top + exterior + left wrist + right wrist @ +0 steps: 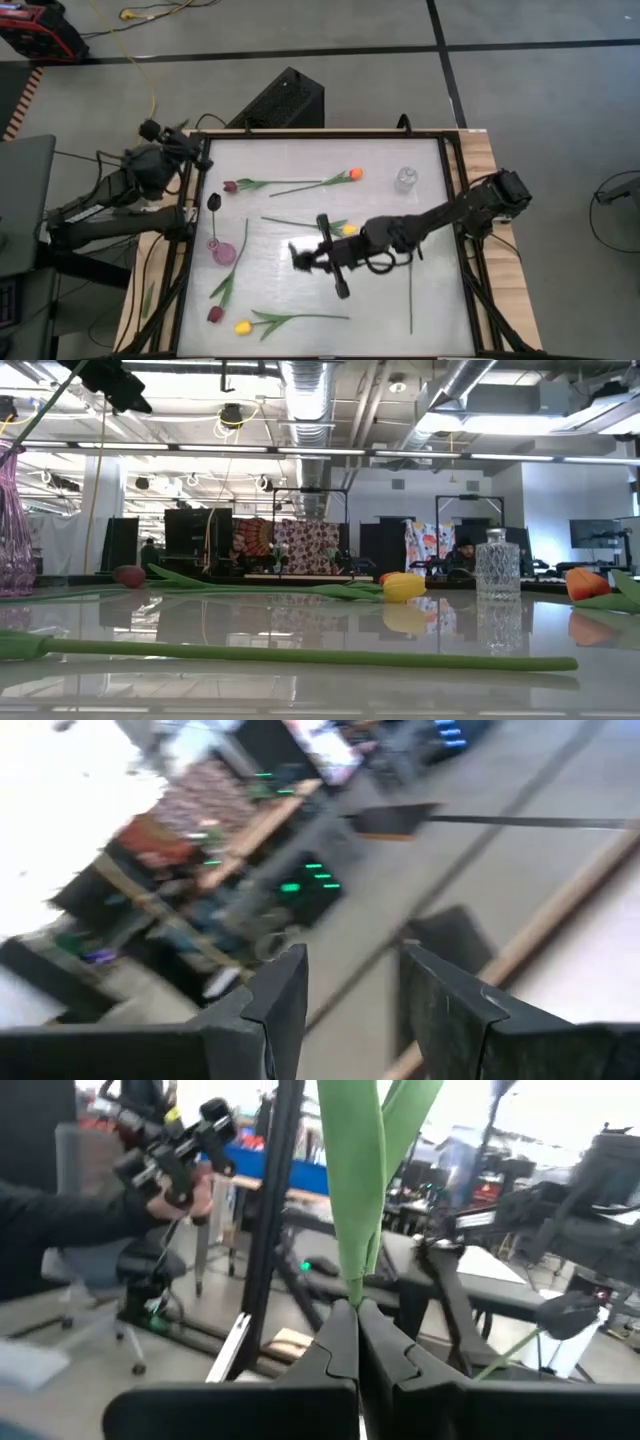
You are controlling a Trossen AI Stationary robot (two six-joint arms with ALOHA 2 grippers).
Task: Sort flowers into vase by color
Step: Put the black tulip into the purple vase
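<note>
Green stem (pixel 300 654) on glossy table (pixel 330 690)

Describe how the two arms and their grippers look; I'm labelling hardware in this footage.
Both arms are dark, nearly black, jointed and chunky, with black cables looping alongside. The left gripper ends in two flat, matte black fingers with squared edges. The right gripper has matching black fingers with angular, faceted faces tapering toward the tips. No markings or labels are legible on either.
</note>
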